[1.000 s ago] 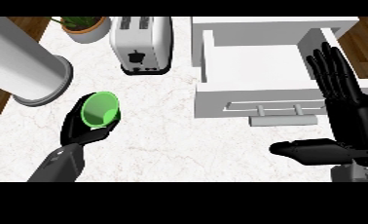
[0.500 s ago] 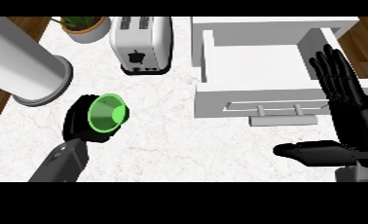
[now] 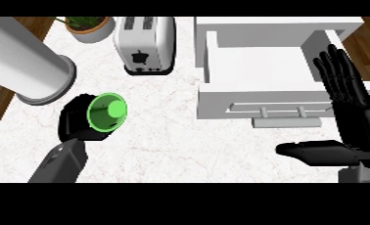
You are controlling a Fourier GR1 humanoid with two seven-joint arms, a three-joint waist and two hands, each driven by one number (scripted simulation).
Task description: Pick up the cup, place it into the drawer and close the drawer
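The left robot hand (image 3: 76,121) curls around a green cup (image 3: 107,111) at the lower left of the white marble surface (image 3: 166,131); the cup's open mouth faces up toward the camera, and the black fingers wrap its left side and underside. Whether the cup touches the surface cannot be told. The right robot hand (image 3: 347,106) stands at the right edge, fingers straight and spread, thumb stretched out to the left, holding nothing. Just beside it the white drawer (image 3: 253,65) is pulled open, its handle (image 3: 283,106) on the front panel. A white toaster (image 3: 147,44) sits behind the cup, with a potted plant (image 3: 88,27) and a grey cylinder (image 3: 33,70) to its left.
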